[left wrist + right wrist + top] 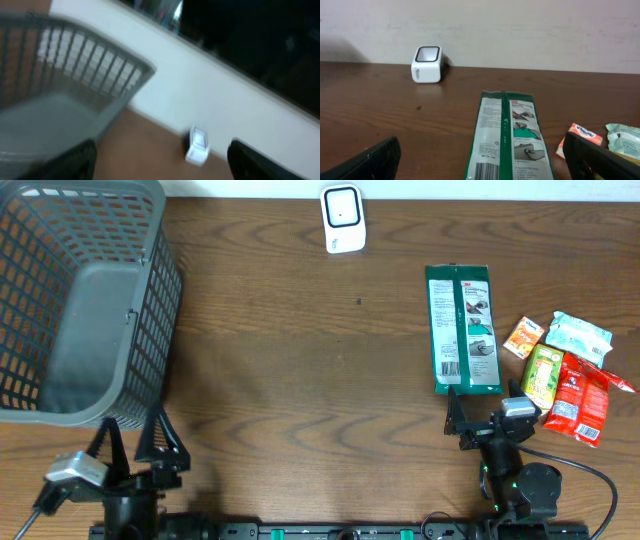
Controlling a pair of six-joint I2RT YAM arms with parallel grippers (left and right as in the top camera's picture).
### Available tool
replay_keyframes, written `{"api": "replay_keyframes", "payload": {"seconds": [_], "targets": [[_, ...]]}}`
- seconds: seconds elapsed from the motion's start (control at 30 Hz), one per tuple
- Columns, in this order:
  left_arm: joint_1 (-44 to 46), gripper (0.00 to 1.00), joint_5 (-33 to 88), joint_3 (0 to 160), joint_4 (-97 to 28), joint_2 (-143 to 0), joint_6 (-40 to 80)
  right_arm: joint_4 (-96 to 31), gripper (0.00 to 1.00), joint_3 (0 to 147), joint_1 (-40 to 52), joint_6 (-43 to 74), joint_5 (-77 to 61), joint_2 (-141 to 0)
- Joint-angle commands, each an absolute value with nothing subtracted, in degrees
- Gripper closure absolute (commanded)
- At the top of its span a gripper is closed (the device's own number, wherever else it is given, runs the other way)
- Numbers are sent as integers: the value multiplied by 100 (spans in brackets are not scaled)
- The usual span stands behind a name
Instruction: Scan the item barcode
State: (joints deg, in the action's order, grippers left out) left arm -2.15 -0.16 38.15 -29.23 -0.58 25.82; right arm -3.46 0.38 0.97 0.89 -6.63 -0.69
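wide bare tabletop (300,370) mid-scene, from basket (150,330) at far left across to green packet (462,330) right of centre. pkt flat, lengthwise near-far, barcode (485,172) at near end, just ahead of right gripper (482,398). scanner (343,220) at far edge, well apart. snack packs (570,375) along right side. both arms raised at near edge, pointing far. right gripper fingers spread wide, empty; left gripper (138,442) also apart, empty, just near of basket wall.

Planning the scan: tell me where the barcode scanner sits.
Overhead, the barcode scanner stands at the far edge of the table, left of the green package and right of the grey basket.
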Motion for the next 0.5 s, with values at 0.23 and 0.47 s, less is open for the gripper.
{"api": "replay_keyframes", "payload": {"seconds": [0.23, 0.47], "targets": [[-242, 16, 257, 1994, 1234, -14, 2777, -373, 1, 32, 36, 167, -650, -32], [-242, 15, 255, 847, 2073, -12, 2777, -373, 1, 32, 36, 167, -650, -32]]}}
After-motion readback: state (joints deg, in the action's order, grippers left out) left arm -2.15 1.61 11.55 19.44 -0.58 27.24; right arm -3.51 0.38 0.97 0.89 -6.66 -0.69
